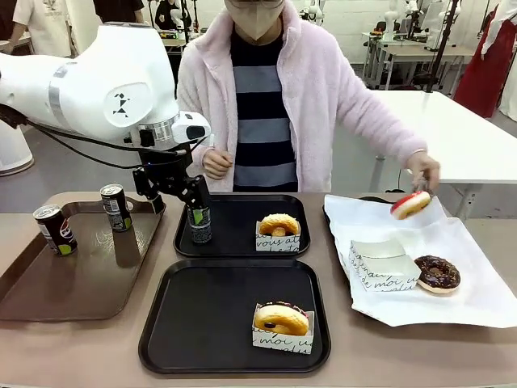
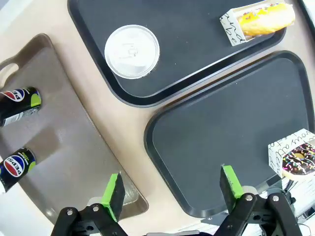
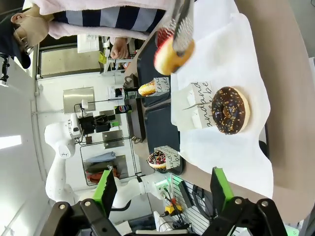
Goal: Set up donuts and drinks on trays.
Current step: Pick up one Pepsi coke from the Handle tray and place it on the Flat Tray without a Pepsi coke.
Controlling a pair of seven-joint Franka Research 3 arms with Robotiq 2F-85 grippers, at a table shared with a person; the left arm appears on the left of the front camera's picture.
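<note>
A lab hall: white worktables (image 1: 460, 129) and equipment-laden benches (image 1: 408, 48) behind the person (image 1: 266, 97).

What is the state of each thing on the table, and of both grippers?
Left gripper: open, empty.
Right gripper: open, empty.
Far tray: holds far can, far donut.
Near tray: holds near donut, no can.
Brown tray: two cans upright.
Red donut: held up in tongs.
Chocolate donut: bare on paper.
</note>
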